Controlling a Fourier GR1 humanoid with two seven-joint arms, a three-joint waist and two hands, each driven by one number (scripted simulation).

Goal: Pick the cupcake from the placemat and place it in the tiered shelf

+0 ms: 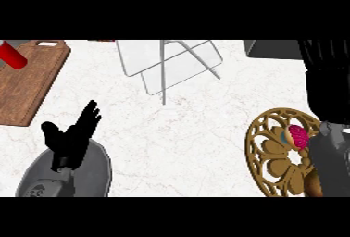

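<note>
Cupcake (298, 136) on the gold openwork placemat (268, 148) at the right, pink frosting showing, the blue wrapper partly visible to its left, clear of the grey right forearm (331, 162). Right hand in sight at upper right; apparently holding nothing. Left hand (71, 134) resting open at lower left, fingers up and straight, holding nothing. Likely light and soft: frosting smears, cake crushes. Best taken low, around the wrapper sides, kept upright. Wire tiered shelf (171, 62) well apart, at the counter's far edge.
</note>
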